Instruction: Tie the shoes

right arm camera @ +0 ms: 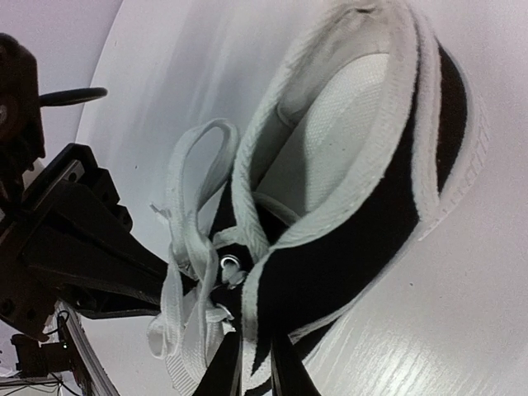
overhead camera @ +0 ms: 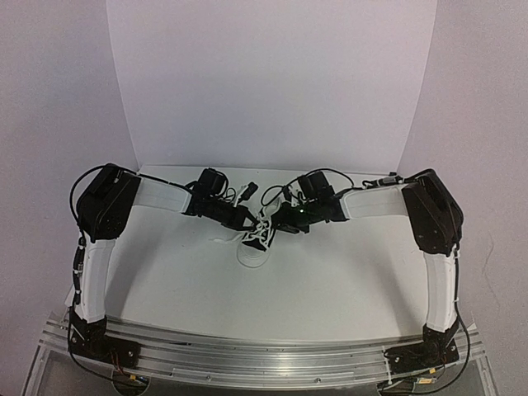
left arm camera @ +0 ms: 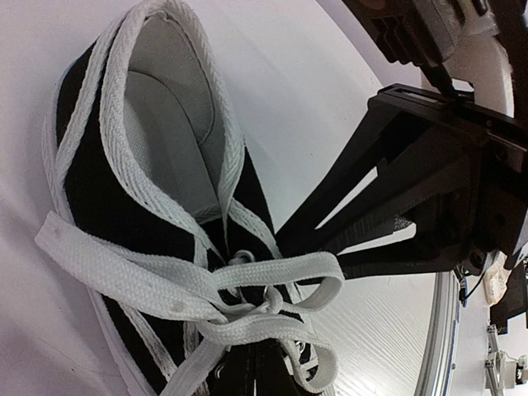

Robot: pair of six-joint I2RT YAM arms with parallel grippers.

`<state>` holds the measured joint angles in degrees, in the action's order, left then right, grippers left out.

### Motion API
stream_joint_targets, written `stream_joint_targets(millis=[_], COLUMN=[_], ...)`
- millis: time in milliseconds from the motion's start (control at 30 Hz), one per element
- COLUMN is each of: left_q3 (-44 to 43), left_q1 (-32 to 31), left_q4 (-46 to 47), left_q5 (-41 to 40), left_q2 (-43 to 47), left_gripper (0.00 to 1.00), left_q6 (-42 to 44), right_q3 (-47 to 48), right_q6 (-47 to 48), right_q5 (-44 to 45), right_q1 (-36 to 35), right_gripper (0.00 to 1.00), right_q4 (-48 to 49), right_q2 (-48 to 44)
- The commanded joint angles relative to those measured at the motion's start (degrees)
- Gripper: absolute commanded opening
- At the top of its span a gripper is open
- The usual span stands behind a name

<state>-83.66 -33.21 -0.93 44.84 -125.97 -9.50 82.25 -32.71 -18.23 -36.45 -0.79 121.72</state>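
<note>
The shoe [overhead camera: 254,246] is a small black canvas sneaker with white trim, lying between both grippers at mid-table. Its white laces [left arm camera: 272,272] form loose loops around a small knot over the eyelets. My left gripper [overhead camera: 245,223] is shut, its tips [left arm camera: 251,375] right under the crossed laces; I cannot tell if a strand is pinched. My right gripper [overhead camera: 279,224] comes in from the other side. In the right wrist view the right gripper [right arm camera: 254,375] is slightly open at the white-trimmed edge of the shoe [right arm camera: 346,264] beside the laces [right arm camera: 186,181].
White backdrop panels [overhead camera: 272,82] stand behind and beside the white table. An aluminium rail [overhead camera: 264,359] carrying both arm bases runs along the near edge. Black cables [overhead camera: 247,191] hang near both wrists, just behind the shoe.
</note>
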Motion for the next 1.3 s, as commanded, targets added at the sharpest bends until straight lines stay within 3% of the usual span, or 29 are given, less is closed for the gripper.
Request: stream_joint_targets(millis=[0,467,800,1100,1267], left_q3=[-2.6,-5.6,-5.6,-5.6,-5.2], left_q1=[-0.2,-0.3,-0.3,-0.3,-0.3], left_q4=[2.4,2.0,2.0,2.6,2.9], left_q5=[0.6,0.5,1.1,1.5,2.2], left_q2=[-1.2,-3.2,-3.3,-3.4,-3.5], left_gripper=[0.0,0.0,0.0,0.0,0.0], left_q6=[-0.2,0.9,0.6,-0.2,-1.0], right_q3=[2.6,5.6,4.6,6.5,7.3], right_q6=[1.2,1.6,0.1,-2.1,-2.4], right_q5=[-1.1,-4.3,-5.4,-7.2,-7.1], right_q1=[-1.1,-1.0,-1.0,-1.0,-1.0], right_gripper=[0.15,0.22,0.17,0.26,0.25], right_q4=[2.0,3.6,3.7,4.0,4.3], right_q2=[-2.3,2.5,3.4,5.8,6.8])
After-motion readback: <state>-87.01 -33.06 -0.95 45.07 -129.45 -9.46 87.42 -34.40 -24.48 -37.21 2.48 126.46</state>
